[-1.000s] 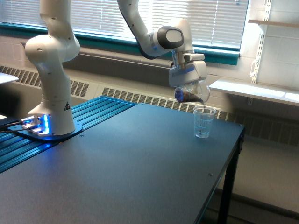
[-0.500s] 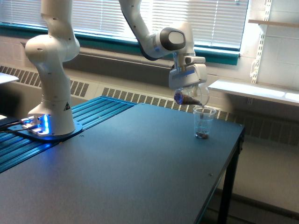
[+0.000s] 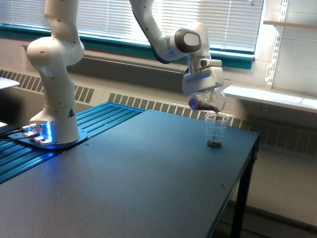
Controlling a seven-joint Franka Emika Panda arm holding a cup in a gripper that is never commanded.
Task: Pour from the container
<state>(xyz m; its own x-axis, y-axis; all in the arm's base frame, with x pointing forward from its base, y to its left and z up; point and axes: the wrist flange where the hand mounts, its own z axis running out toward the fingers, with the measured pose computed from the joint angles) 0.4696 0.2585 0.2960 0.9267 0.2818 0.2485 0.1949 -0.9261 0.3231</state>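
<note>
My gripper [image 3: 203, 92] is clamped on the container [image 3: 207, 101], a clear round-bodied jar that I hold tipped over on its side in the air, above the far right corner of the dark table [image 3: 129, 178] as the exterior view shows it. Dark brown contents sit in the jar's lower part, toward its mouth. Just below that mouth stands a small clear drinking cup [image 3: 216, 130], upright near the table's right edge, with a dark layer at its bottom.

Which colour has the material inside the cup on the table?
Dark brown, lying at the bottom of the cup, in the exterior view.
</note>
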